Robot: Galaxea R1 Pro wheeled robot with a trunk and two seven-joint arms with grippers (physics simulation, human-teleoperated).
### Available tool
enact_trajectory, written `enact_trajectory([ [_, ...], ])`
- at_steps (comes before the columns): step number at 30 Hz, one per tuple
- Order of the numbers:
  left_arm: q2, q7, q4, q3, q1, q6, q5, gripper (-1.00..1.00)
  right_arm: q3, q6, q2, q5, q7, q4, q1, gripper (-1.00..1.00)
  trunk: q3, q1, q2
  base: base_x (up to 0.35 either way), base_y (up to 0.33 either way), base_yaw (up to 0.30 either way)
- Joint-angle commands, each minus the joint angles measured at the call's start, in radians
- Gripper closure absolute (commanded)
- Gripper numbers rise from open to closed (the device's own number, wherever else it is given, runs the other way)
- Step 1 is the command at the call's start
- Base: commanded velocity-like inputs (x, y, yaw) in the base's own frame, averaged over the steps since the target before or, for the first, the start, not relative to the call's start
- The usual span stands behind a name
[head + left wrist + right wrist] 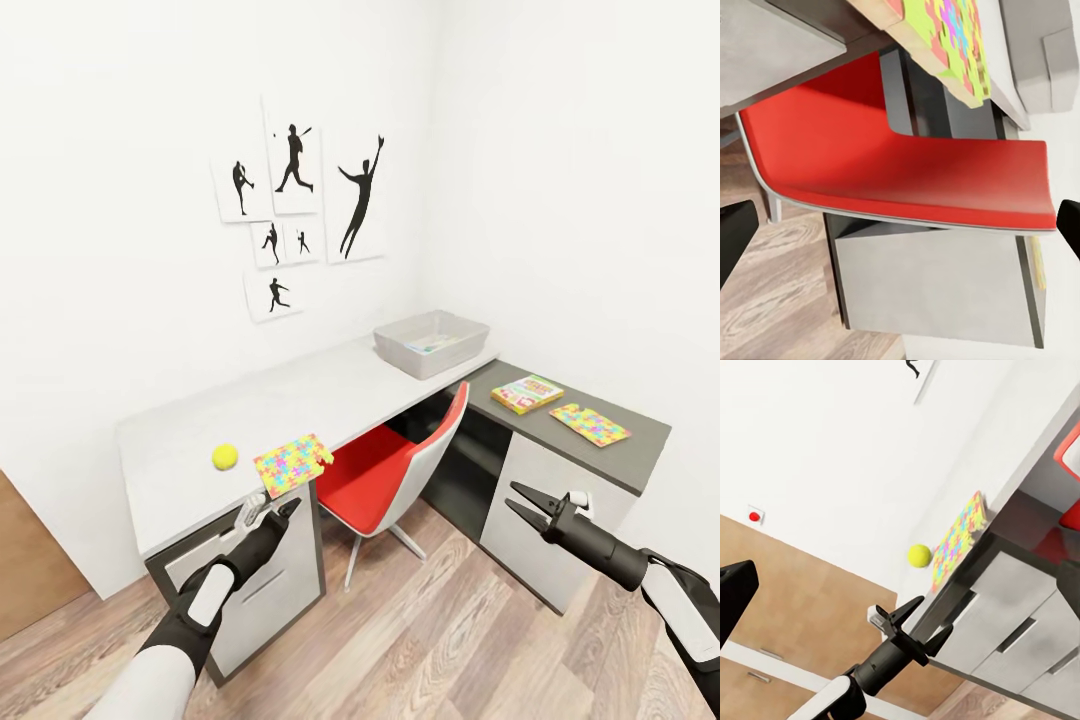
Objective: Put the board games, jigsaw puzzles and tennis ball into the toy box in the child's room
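The table (330, 385) stretches ahead of me, its pale top meeting the darker side unit on my right. A red and white chair (385, 470) is tucked under it. The toy box (432, 343) sits at the far end of the pale top, something lying in it that I cannot make out. One jigsaw puzzle (291, 464) overhangs the near edge, with the tennis ball (225, 456) just beside it; the other puzzle (590, 424) and a board game (527, 393) lie on the dark unit. My left gripper (268, 508) hovers below the near puzzle, fingers spread, holding nothing. My right gripper (520, 503) hangs open and empty before the side unit.
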Motion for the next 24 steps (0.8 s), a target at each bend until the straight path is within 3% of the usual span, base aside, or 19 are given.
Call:
enact_trajectory([
  [1, -0.001, -0.003, 0.000, 0.006, -0.001, 0.010, 0.006, -1.00, 0.000, 0.006, 0.000, -0.004, 0.000, 0.000, -0.001, -1.00, -0.001, 0.000, -0.001, 0.000, 0.000, 0.000],
  [9, -0.001, -0.004, 0.000, 0.006, -0.001, 0.013, 0.005, -1.00, 0.000, 0.006, 0.000, -0.004, 0.000, 0.000, -0.001, -1.00, -0.001, 0.000, -0.001, 0.007, 0.000, 0.000],
  [24, 0.000, -0.004, 0.000, 0.007, -0.001, 0.010, 0.007, -1.00, 0.000, 0.006, 0.001, -0.004, 0.000, 0.000, -0.001, -1.00, -0.001, 0.000, -0.001, 0.107, 0.000, 0.000],
])
